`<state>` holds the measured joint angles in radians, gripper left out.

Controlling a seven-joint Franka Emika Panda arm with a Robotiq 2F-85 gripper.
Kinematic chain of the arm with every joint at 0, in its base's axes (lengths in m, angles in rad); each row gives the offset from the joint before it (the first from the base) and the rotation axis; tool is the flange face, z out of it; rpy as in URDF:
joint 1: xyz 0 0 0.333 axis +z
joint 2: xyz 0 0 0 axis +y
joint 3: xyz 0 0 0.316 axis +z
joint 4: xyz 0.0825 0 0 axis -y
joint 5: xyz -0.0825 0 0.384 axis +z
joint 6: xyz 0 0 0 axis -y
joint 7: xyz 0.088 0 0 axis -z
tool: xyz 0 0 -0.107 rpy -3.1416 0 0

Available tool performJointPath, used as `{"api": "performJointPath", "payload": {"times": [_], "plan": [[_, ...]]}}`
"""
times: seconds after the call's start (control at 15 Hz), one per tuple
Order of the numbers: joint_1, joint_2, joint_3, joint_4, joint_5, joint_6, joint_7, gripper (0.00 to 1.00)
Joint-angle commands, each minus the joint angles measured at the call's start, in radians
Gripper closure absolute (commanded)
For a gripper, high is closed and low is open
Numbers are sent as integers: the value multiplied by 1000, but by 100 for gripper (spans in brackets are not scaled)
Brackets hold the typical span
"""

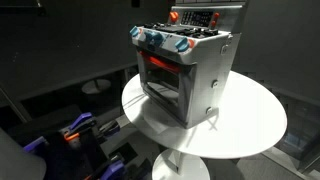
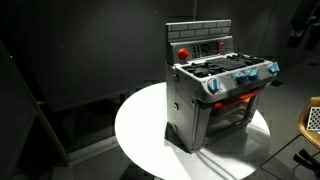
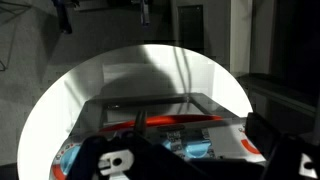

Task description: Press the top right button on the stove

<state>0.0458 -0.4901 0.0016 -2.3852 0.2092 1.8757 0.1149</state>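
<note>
Silver-grey toy stove [image 1: 208, 78], blue knobs [image 1: 157, 40], red handle above clear front window [image 1: 160, 72]

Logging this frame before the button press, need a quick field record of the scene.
stove: silver-grey toy oven, upright on table
table: round, white
knobs: blue, along stove's front top edge
window: clear
button panel: dark, on back wall
gripper: dark, bottom of wrist view, facing stove; open or shut unclear

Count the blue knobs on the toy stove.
4, it seems, all on the stove front panel above the window: one knob at each end, two together in the middle; blur may hide more.
</note>
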Motion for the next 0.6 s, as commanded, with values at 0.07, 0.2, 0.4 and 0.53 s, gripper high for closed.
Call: {"api": "performJointPath", "payload": {"times": [0.07, 0.2, 0.4, 0.53], "plan": [[-11, 0, 9, 4, 4, -4, -4, 0], [-11, 0, 9, 4, 4, -4, -4, 0], [-18, 20, 16, 29, -9, 13, 9, 0], [-22, 33, 20, 52, -18, 36, 15, 0]]}}
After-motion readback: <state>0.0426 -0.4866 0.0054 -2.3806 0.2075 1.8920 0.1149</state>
